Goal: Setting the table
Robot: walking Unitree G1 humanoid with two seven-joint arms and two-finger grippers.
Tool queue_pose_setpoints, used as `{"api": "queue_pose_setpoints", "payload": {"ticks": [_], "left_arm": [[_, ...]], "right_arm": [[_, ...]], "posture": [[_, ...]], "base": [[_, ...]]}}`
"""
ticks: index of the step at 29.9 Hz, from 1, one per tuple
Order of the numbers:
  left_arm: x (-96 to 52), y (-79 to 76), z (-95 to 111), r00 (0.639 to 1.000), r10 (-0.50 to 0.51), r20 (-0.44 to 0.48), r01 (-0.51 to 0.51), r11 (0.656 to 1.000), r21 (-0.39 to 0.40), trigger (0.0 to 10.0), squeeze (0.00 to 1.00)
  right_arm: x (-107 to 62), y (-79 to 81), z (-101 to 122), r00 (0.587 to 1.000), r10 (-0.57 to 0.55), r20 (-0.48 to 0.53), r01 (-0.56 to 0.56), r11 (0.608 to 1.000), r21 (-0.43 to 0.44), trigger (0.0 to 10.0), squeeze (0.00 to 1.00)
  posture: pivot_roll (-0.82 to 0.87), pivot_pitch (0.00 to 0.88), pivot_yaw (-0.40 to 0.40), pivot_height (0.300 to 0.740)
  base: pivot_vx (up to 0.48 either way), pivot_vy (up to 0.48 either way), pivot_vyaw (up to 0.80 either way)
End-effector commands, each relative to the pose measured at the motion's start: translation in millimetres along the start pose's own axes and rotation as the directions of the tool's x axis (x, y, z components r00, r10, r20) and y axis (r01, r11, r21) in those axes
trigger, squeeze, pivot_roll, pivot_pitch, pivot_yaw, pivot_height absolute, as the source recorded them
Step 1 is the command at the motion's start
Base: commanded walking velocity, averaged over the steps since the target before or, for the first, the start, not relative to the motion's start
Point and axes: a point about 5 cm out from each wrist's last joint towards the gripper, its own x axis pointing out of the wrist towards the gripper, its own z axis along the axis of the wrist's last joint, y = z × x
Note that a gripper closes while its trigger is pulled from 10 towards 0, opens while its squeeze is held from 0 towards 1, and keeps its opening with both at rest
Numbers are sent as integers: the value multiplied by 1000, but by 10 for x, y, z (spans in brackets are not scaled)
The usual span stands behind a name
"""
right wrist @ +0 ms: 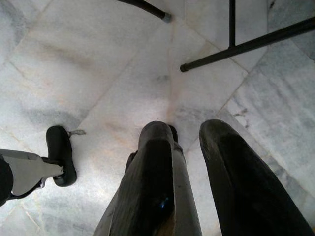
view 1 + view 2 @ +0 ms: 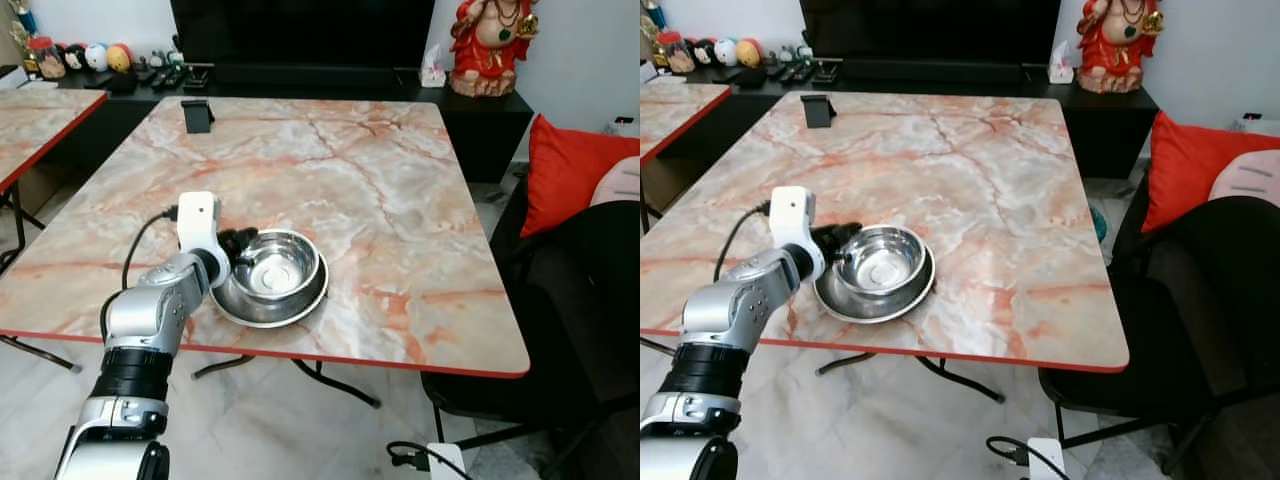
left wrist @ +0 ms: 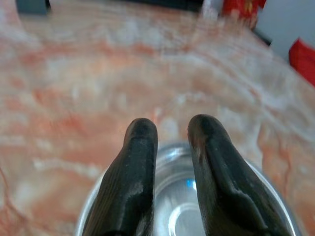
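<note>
Left eye view: one round stainless-steel bowl [image 2: 276,271] is being seen nested in one round stainless-steel plate [image 2: 262,312], both resting near the front edge of the square orange-veined marble desk [image 2: 400,200]. The left pincer [image 2: 240,244] is being held at the bowl's rim, on the side toward the robot's left, so the bowl is lying just ahead of the fingertips and toward the right. No long axis is being offered by a round bowl; the rim is the only grasp line. One small black stand [image 2: 197,115] is being noted at the far edge, well apart.

Right eye view: the same layout is being shown; the left arm is judged the nearer one to the dishes.

Left wrist view: two black fingers [image 3: 133,172] are being held apart over the near rim of the bowl, with a gap between them and nothing gripped; the pincer is released.

Right wrist view: the right pincer [image 1: 189,147] is being hung idle over the grey marble floor [image 1: 74,73], its fingers parted and empty.
</note>
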Motion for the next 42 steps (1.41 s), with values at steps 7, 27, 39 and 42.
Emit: {"api": "queue_pose_setpoints", "payload": {"ticks": [7,27,39,42], "left_arm": [[-218,-44,-147,985,50,162,-91,963,255,10000,0],[-400,38,-391,945,200,260,-259,941,218,10000,0],[-357,12,-328,940,189,284,-254,943,213,10000,0],[-355,32,-311,936,200,290,-266,940,211,10000,0]], "right_arm": [[-3,-10,-7,1000,-8,8,8,1000,13,10000,0],[-9,-16,-35,1000,-10,10,10,1000,3,10000,0],[-10,-15,-39,1000,-16,9,16,1000,0,10000,0],[-9,-17,-32,1000,-18,12,17,1000,7,10000,0]], "posture": [[-7,0,6,740],[-18,0,11,740],[-5,0,5,740],[2,0,3,740]], "base": [[0,0,0],[0,79,0],[0,471,0],[0,470,0]]}}
